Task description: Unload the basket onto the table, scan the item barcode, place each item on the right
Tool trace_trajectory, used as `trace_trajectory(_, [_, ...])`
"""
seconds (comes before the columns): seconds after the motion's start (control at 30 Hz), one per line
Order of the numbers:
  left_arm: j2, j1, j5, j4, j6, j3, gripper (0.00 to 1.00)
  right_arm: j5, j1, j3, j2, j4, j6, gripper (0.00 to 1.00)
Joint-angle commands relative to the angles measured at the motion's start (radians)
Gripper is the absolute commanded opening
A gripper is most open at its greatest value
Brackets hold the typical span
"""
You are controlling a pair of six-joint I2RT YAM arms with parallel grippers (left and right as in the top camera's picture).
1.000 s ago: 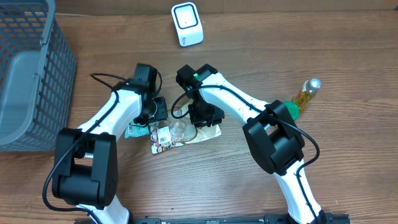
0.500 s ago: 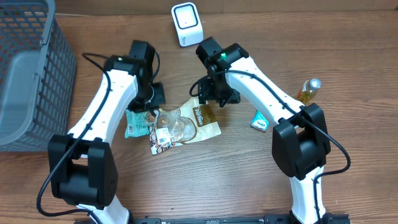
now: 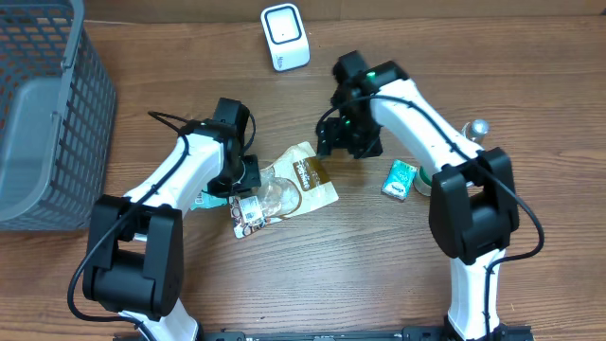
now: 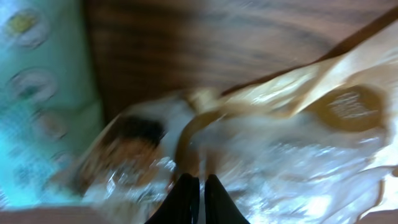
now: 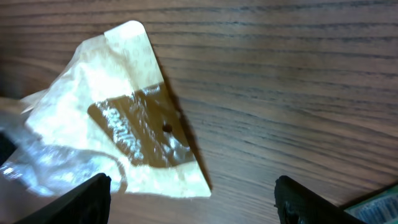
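Bag [image 3: 301,180]: clear and cream pouch with a brown label, lay flat at frame centre in the overhead view, well below the scanner [image 3: 284,36]. No barcode legible on the visible face. A small printed label sat at its lower left corner, too small to read.

Left gripper [image 3: 246,176]: at the bag's left end. Wrist view showed the fingers [image 4: 186,200] pressed together, with crinkled film right at the tips. It looked like a pinch on the bag's edge.

Right gripper [image 3: 343,142]: just above and right of the bag, fingers wide apart and holding nothing. Its wrist view showed only the bag's labelled corner, a corner of the teal packet and bare wood below.

Progress, as a judgement: early. The bag was gripped at one end but appeared to rest on the table [image 3: 379,275], nowhere near the scanner at upper centre. Left to do: lift it, find the barcode, turn that face to the scanner window and hold it there. The floppy film could sag or fold over the code.

Surroundings: brown wood-grain table. Grey mesh basket [image 3: 38,142] at upper left. Teal packet [image 3: 400,178] right of centre; a second teal pack [image 3: 201,199] half hidden under the left arm. Small bottle [image 3: 471,135] at far right. Nothing of the room showed beyond the tabletop.
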Motion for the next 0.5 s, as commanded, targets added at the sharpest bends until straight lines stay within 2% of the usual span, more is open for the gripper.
trace_trajectory(0.0, [0.009,-0.029,0.041,0.044,-0.011,-0.011,0.10,-0.106,-0.031,-0.006,-0.009,-0.014,-0.089,0.82])
trace_trajectory(0.17, [0.010,-0.062,0.043,0.062,-0.018,-0.011,0.10,-0.129,-0.068,-0.038,-0.009,0.004,-0.095,0.82])
trace_trajectory(0.47, [0.010,-0.079,0.042,0.061,-0.018,-0.011,0.10,-0.262,-0.076,-0.228,-0.009,0.198,-0.095,0.81])
